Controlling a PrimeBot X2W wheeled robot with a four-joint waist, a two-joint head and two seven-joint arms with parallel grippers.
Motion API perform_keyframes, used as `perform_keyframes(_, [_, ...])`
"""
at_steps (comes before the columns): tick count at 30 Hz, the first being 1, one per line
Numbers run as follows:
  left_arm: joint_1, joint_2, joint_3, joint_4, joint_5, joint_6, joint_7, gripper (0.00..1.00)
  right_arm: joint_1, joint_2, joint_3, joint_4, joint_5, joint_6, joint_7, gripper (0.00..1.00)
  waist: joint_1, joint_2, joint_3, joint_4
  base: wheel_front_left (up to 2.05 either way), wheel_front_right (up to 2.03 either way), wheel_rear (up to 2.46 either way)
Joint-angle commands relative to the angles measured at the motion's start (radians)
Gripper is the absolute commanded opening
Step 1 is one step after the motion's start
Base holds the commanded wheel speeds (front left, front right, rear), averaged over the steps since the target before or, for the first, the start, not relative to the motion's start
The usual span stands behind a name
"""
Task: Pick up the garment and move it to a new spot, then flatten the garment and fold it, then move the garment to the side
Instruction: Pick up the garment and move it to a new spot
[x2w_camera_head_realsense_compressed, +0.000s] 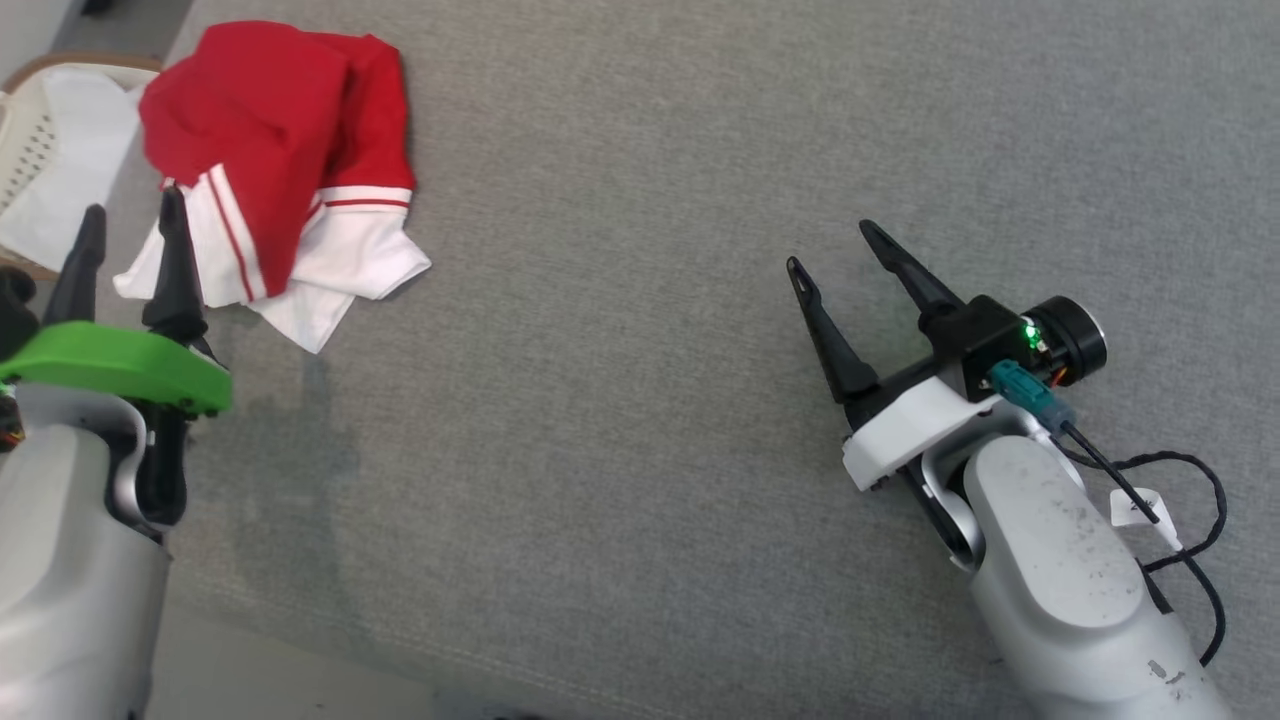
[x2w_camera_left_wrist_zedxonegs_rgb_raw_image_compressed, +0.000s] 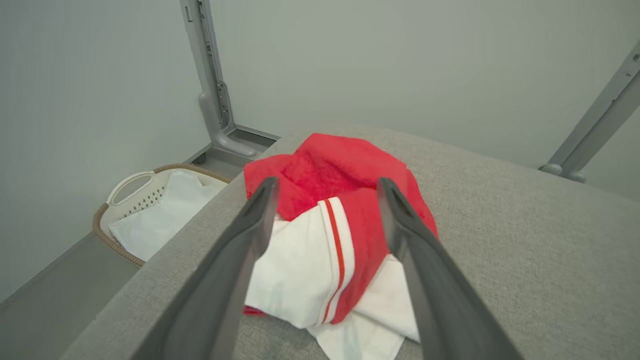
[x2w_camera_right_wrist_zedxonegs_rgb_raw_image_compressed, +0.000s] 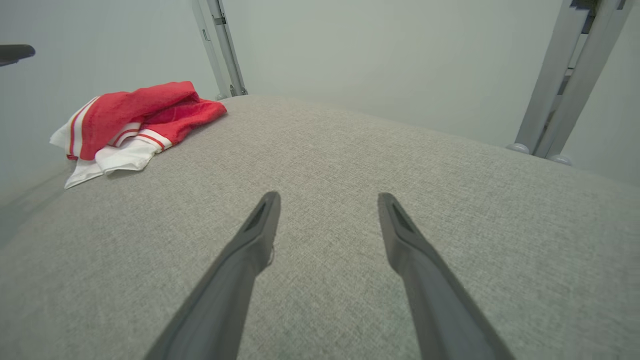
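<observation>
Grey woven surface (x2w_camera_head_realsense_compressed: 700, 150) | crumpled red-white garment (x2w_camera_head_realsense_compressed: 280, 170) at corner | left end effector (x2w_camera_head_realsense_compressed: 133, 202) apart | right end effector (x2w_camera_head_realsense_compressed: 830, 244) apart

The garment (x2w_camera_head_realsense_compressed: 280, 170) lies on the table's (x2w_camera_head_realsense_compressed: 640, 400) far left. The basket (x2w_camera_head_realsense_compressed: 25, 140) stands left of the table. The left gripper (x2w_camera_head_realsense_compressed: 133, 201) is just before the garment, the right gripper (x2w_camera_head_realsense_compressed: 829, 243) well apart.

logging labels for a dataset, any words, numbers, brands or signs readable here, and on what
No text can be read.
White tag on the black cable: a dark mark, too small and blurred to read.
Garment: red and white with stripes, no print or label showing.
</observation>
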Motion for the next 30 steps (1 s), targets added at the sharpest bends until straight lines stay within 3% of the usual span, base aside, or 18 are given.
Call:
perform_keyframes(1, [-0.040,0.026,-0.024,0.016,-0.028,-0.002,0.000,1.00,-0.018,-0.006,0.003,-0.010,-0.004,-0.001,-0.004,1.00,0.0000,0.0000,0.095,-0.095,0.00,0.00,0.00])
perform_keyframes(9, [-0.164,0.113,-0.159,0.217,-0.153,0.000,0.000,1.00,-0.037,-0.006,0.010,-0.039,-0.006,-0.001,-0.004,1.00,0.0000,0.0000,0.152,-0.166,0.00,0.00,0.00])
perform_keyframes(15, [-0.195,0.117,-0.230,0.381,-0.206,0.000,0.024,1.00,-0.026,-0.010,-0.004,-0.039,-0.002,-0.002,-0.002,1.00,0.0000,0.0000,0.160,-0.192,0.00,0.00,0.00])
perform_keyframes(17, [-0.190,0.109,-0.246,0.409,-0.220,0.000,0.023,0.09,-0.017,-0.011,-0.009,-0.038,0.002,-0.002,-0.002,1.00,0.0000,0.0000,0.151,-0.196,0.00,0.00,0.00])
perform_keyframes(18, [-0.188,0.111,-0.240,0.426,-0.229,0.000,0.018,0.00,-0.010,-0.012,-0.011,-0.035,0.004,-0.002,-0.002,1.00,0.0000,0.0000,0.144,-0.198,0.00,0.00,0.00])
perform_keyframes(24, [-0.205,0.145,-0.212,0.402,-0.226,0.000,0.000,0.00,0.023,-0.007,-0.026,-0.046,0.029,-0.002,-0.002,1.00,0.0000,0.0000,0.083,-0.205,0.00,0.00,0.00])
perform_keyframes(30, [-0.204,0.161,-0.099,0.232,-0.081,0.000,-0.001,0.00,0.075,-0.006,-0.036,-0.050,0.071,-0.002,-0.003,1.00,0.0000,0.0000,-0.011,-0.223,0.00,0.00,0.00])
